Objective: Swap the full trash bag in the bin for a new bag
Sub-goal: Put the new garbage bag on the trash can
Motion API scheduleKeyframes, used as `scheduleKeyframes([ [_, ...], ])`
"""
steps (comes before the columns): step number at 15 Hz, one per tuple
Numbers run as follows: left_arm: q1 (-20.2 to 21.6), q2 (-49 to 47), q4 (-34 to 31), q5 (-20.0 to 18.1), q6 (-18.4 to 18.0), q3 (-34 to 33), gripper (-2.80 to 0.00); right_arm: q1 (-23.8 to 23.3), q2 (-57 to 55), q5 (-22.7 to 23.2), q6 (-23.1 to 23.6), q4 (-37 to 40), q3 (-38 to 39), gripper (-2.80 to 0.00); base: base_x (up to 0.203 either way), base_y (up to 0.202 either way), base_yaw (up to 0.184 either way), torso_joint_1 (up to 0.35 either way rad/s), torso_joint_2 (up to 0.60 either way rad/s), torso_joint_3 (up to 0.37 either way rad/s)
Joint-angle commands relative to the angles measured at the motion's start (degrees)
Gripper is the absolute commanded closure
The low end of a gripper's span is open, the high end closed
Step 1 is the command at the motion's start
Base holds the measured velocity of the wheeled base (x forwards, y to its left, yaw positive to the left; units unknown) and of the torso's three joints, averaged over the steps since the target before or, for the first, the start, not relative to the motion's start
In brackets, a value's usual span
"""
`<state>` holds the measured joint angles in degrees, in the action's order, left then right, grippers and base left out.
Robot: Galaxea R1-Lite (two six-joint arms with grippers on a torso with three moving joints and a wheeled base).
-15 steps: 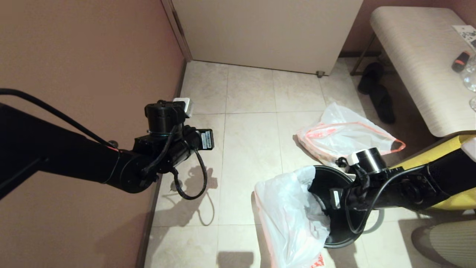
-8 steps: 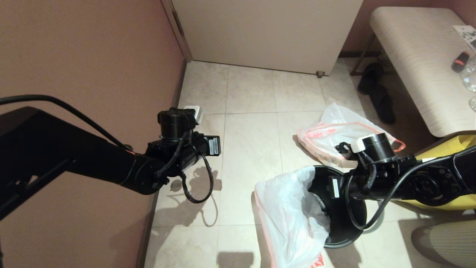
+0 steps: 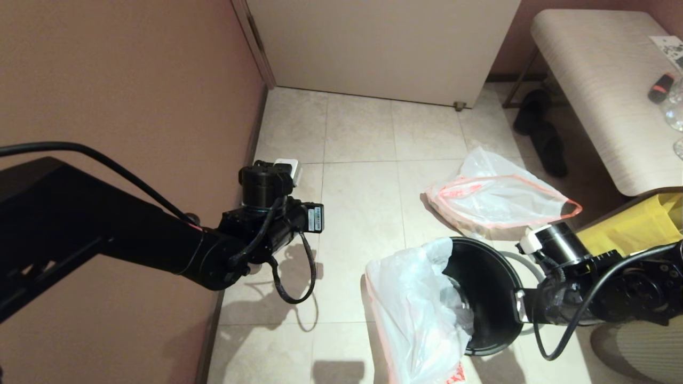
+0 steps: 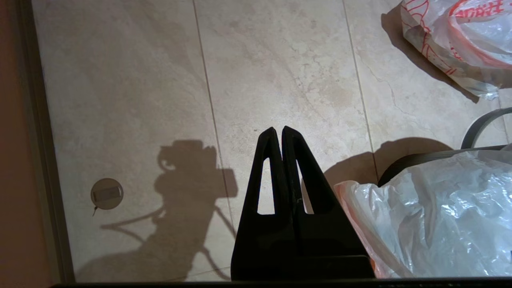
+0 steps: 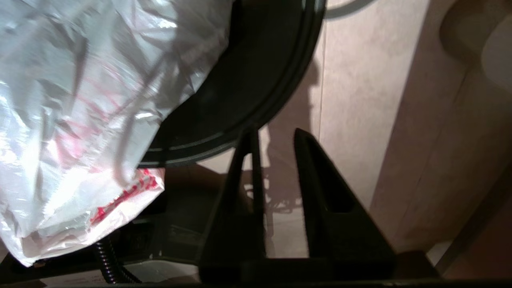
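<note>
The black bin (image 3: 486, 288) stands on the tiled floor at lower right. A limp white bag with red print, the new bag (image 3: 419, 314), hangs over its left rim and partly inside. The grey hoop (image 3: 527, 262) lies on the floor behind the bin. A like bag with a pink hem (image 3: 496, 197) lies farther back; I cannot make out its contents. My right gripper (image 5: 275, 136) is open and empty, just outside the bin's rim (image 5: 256, 92) on the right. My left gripper (image 4: 279, 132) is shut and empty above bare tile, left of the bag (image 4: 440, 216).
A big yellow bag (image 3: 635, 226) stands at the right edge. A bench (image 3: 603, 80) with black slippers (image 3: 544, 138) beneath it is at back right. The brown wall (image 3: 133, 80) runs close along the left, with a round floor fitting (image 4: 106, 193) near it.
My right arm has drawn back from over the bin to its right side and risen a little. My left arm has shifted right, toward the bin. The bags have not moved.
</note>
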<state>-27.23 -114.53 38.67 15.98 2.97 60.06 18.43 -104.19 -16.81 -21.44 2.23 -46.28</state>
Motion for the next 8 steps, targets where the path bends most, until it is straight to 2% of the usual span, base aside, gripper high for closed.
scheduleKeyframes([
  [1,0.9,0.0,0.3,0.1,0.0,0.1,0.00,0.0,1.1,-0.2,-0.7,-0.2,2.9,-2.80,0.000,0.000,0.000,0.000,0.00,0.000],
  [4,1.0,0.0,0.3,0.1,-0.1,0.8,0.00,-2.1,-1.7,0.7,-1.7,-1.5,3.4,-2.80,0.000,0.000,0.000,0.000,0.00,0.000],
  [8,1.0,0.7,0.3,0.1,-0.1,0.8,0.00,-4.8,-12.3,3.0,-1.9,-15.2,3.4,-2.80,0.000,0.000,0.000,0.000,0.00,0.000],
])
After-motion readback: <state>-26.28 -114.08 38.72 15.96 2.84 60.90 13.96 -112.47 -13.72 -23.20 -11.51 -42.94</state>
